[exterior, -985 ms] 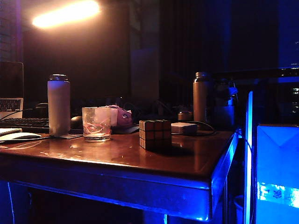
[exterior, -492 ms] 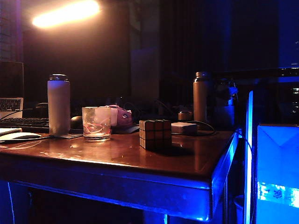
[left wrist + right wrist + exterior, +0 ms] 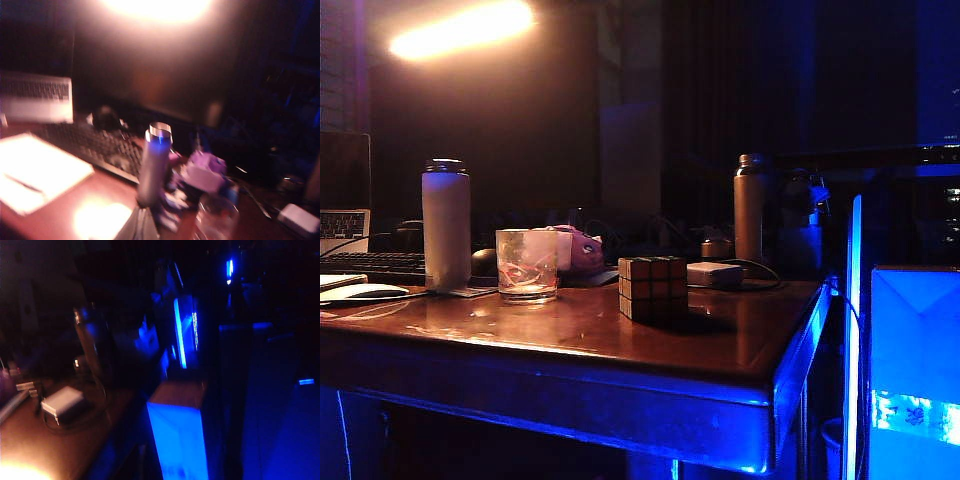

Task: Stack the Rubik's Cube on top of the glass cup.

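I read no labels, orange-brown cube (image 3: 652, 287) just right of glass (image 3: 527, 265), apart, right gripper unseen but closed, empty, left gripper also closed, empty.

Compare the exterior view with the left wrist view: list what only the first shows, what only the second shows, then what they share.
Only the exterior view shows the Rubik's Cube, resting on the table to the right of the glass cup, apart from it, and the slim metal bottle behind.

Only the left wrist view shows the left gripper, a dark shape at its lower edge, closed and empty; the view is blurred. The right gripper appears in neither.

Both show the white notepad, white bottle, glass cup, keyboard, laptop, and small grey box.
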Tool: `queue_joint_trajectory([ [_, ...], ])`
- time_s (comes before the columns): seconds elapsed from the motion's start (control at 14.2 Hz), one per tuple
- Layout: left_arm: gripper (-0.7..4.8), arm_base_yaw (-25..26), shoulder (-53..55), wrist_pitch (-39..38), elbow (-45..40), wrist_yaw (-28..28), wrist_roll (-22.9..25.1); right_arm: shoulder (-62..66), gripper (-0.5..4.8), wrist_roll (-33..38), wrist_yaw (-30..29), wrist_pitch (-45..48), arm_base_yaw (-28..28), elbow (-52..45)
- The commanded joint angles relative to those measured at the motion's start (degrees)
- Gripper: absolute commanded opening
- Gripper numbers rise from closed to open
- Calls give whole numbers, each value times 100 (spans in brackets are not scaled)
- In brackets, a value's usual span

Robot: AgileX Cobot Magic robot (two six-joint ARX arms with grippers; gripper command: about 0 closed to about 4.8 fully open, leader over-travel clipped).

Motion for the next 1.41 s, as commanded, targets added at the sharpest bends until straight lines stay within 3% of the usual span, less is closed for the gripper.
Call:
queue_joint_trajectory([
  [0.07,-3,0,1475,-129,1222,1025,750,1113,-1,-131,-260,208,2,713],
  [0.28,-3,0,3071,-1351,2730,2168,841,2673,-1,-481,-1416,203,9,1744],
  [0.49,-3,-2,4393,-2559,3849,2221,872,4293,-1,-474,-2232,-348,42,2935],
  [0.63,-3,-4,5128,-3198,4485,2177,876,5316,-1,-481,-2358,-590,251,3672],
  [0.91,-3,-7,5558,-2754,4835,2194,874,7158,-1,-496,-2769,-505,1029,4712],
  [1.2,-3,-7,5569,-2621,4874,2194,874,8303,1,-496,-2726,133,1777,4894],
  [1.27,-3,-7,5569,-2621,4874,2197,874,8485,68,-496,-2721,168,1961,4894],
  [1.41,-3,-7,5569,-2618,4874,2197,874,8784,470,-494,-2520,184,2291,4894],
])
